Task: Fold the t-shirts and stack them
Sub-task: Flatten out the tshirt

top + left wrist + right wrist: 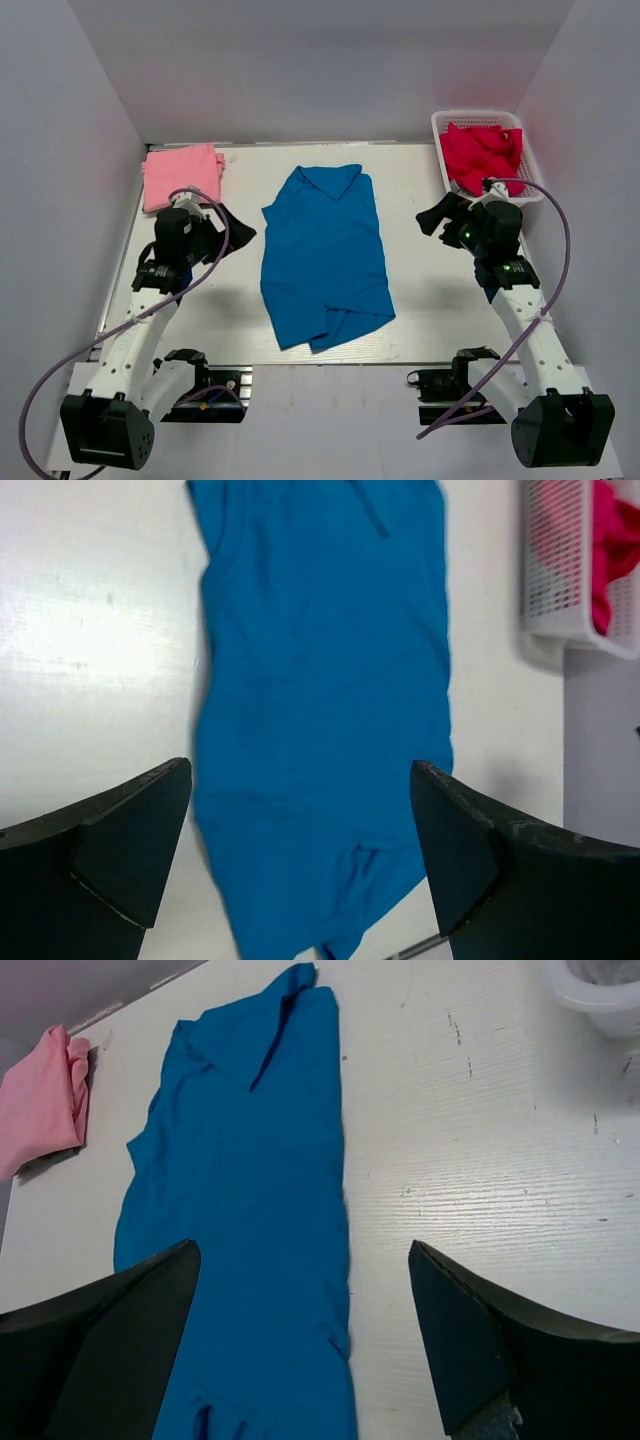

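Top external: I am holding left gripper [238, 223] and right gripper [431, 213] wide, empty, flanking the limp blue t-shirt [325, 255]; advising pinching its hem corners

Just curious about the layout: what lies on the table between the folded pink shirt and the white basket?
The blue t-shirt, laid out mid-table with bare tabletop either side, as the top view shows.

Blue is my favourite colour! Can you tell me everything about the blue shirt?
The blue t-shirt is bright blue, soft-looking cloth. It lies flat in the middle of the white table, between the two arms. It looks partly folded into a long shape, with a flap turned over at the far end and a rumpled near end. Only the table touches it.
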Controlling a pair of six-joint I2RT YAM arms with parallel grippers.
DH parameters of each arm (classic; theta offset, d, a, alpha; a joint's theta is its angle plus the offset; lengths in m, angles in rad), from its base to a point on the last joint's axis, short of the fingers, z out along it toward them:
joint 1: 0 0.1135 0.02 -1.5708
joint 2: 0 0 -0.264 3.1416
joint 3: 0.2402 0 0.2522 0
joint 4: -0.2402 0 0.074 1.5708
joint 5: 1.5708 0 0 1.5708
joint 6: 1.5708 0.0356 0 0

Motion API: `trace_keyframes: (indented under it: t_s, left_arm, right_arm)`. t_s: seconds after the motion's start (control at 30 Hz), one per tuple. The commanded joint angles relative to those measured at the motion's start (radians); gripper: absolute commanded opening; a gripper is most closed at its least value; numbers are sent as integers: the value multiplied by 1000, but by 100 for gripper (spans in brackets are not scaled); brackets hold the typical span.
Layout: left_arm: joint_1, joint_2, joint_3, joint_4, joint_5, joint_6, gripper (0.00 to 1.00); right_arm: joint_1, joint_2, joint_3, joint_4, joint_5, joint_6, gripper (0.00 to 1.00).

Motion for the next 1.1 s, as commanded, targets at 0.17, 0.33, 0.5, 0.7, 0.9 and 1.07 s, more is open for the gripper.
trace_keyframes:
  t_s: [0.17, 0.33, 0.5, 0.7, 0.9, 1.07]
  left_arm:
    - [-56, 138, -156, -18, 122, -35, 100]
    - [-143, 187, -219, -34, 138, -35, 100]
    - [-250, 199, -279, -88, 88, -78, 100]
    - [-347, 237, -339, -94, 18, -131, 96]
    - [-422, 257, -366, -114, -10, -171, 87]
    - [-485, 308, -395, -94, -7, -181, 73]
  right_arm:
    - [2, 21, 12, -111, -54, -44, 90]
    - [34, 137, 82, -293, -39, -114, 90]
    - [124, 197, 61, -378, 38, -110, 90]
    - [239, 217, 1, -424, 15, -96, 82]
    - [350, 255, -99, -417, -45, -82, 76]
    - [408, 286, -152, -385, -63, -54, 70]
